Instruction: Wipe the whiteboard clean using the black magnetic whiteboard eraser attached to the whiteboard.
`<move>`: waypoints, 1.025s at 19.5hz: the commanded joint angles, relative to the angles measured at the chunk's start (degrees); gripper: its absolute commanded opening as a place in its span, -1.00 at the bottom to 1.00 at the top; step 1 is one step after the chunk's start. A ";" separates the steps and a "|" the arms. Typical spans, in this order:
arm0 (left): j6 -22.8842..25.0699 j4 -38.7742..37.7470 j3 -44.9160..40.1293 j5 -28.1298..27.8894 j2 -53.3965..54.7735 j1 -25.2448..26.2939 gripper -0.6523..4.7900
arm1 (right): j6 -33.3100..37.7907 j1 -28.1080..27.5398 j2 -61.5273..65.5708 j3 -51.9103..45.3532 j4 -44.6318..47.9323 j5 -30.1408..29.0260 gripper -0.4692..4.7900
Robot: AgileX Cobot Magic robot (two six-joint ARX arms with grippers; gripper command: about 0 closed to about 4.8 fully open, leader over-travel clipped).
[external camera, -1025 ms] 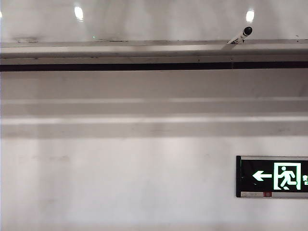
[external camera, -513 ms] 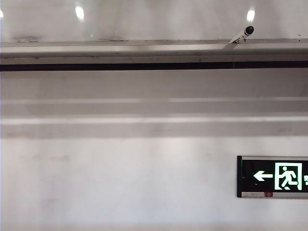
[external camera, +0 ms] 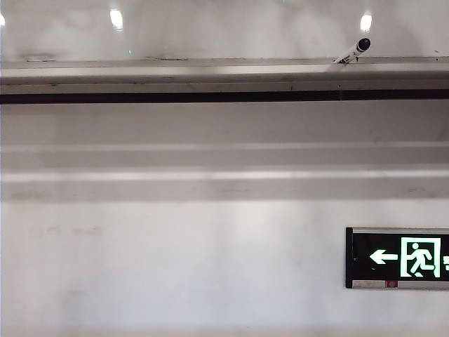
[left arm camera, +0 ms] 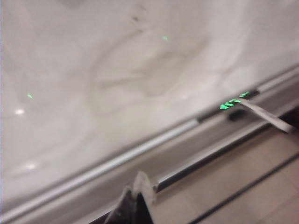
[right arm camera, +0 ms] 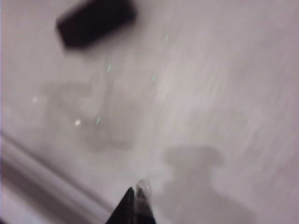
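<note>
Whiteboard (right arm camera: 196, 84): glossy white, faintly smeared, grey ledge (left arm camera: 117, 161) along one edge. Black eraser (right arm camera: 96, 21) stuck flat on its surface.

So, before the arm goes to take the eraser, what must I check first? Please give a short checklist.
1. Eraser located: ok, dark block on the whiteboard, right wrist view.
2. Right gripper ready: not ok, jaws shut, holding nothing.
3. Left gripper ready: not ok, jaws shut, near the grey ledge.
4. Smears to wipe: ok, faint ones visible.
5. Sharp picture: not ok, both wrist views blurred.
6. Arms in exterior view: not ok, neither shows.
</note>
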 commanded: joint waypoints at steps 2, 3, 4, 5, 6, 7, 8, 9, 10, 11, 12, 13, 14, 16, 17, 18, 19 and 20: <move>-3.23 -2.49 -2.82 -1.11 -5.44 -0.20 -0.78 | 3.19 0.09 -9.94 -17.09 10.54 0.11 -0.83; -4.66 -4.11 -4.55 -1.11 -6.95 -0.20 -0.78 | 3.19 0.09 -12.66 -21.84 12.63 0.11 -0.83; -5.31 -5.22 -6.73 -1.11 -8.74 -0.20 -0.78 | 3.19 0.11 -14.71 -25.70 13.97 0.13 -0.82; -6.16 -5.57 -9.92 -1.42 -11.37 -0.20 -0.78 | 3.23 0.11 -16.98 -29.90 14.71 0.11 -0.82; -7.50 -4.98 -13.33 -1.79 -14.38 -0.20 -0.78 | 4.02 0.11 -18.99 -33.68 14.71 0.13 -0.82; -8.66 -3.76 -16.59 -2.64 -17.03 -0.22 -0.78 | 5.44 0.09 -20.57 -36.72 14.71 0.15 -0.82; -9.11 -1.46 -21.29 -3.54 -20.61 -0.22 -0.78 | 6.32 0.09 -22.49 -40.04 14.73 0.26 -0.82; -9.51 1.92 -26.95 -5.09 -24.63 -0.20 -0.78 | 6.45 0.09 -24.50 -43.34 14.73 1.49 -0.82; -9.49 5.88 -32.76 -5.90 -28.48 -0.20 -0.78 | 6.47 0.09 -26.32 -46.23 14.71 2.38 -0.82; -9.38 10.38 -39.01 -6.05 -32.61 -0.20 -0.78 | 7.10 0.11 -28.35 -49.09 14.88 2.45 -0.82; -8.90 16.44 -47.21 -5.95 -37.75 -0.22 -0.78 | 8.04 0.11 -30.84 -52.50 15.67 2.49 -0.83; -7.96 22.01 -54.62 -4.59 -42.29 -0.20 -0.78 | 8.68 0.11 -33.18 -55.47 16.98 2.75 -0.83; -7.06 28.17 -63.49 -2.16 -47.84 -0.20 -0.78 | 8.59 0.11 -36.09 -58.80 18.16 3.39 -0.83; -7.50 38.40 -79.12 -0.42 -57.55 -0.22 -0.78 | 8.59 0.09 -40.74 -63.67 18.25 6.34 -0.82; -7.98 42.51 -86.47 -0.50 -62.20 -0.22 -0.78 | 8.61 0.09 -43.82 -66.49 18.29 8.70 -0.75; -8.11 45.97 -92.26 -1.18 -65.70 -0.22 -0.78 | 8.63 0.09 -45.86 -68.26 18.27 9.88 -0.72; -8.11 49.33 -98.64 -1.09 -69.75 -0.20 -0.78 | 8.61 0.09 -48.26 -69.92 18.01 11.15 -0.72; -8.15 50.80 -102.44 -1.07 -72.06 -0.22 -0.78 | 8.61 0.11 -50.16 -70.97 17.35 11.32 -0.72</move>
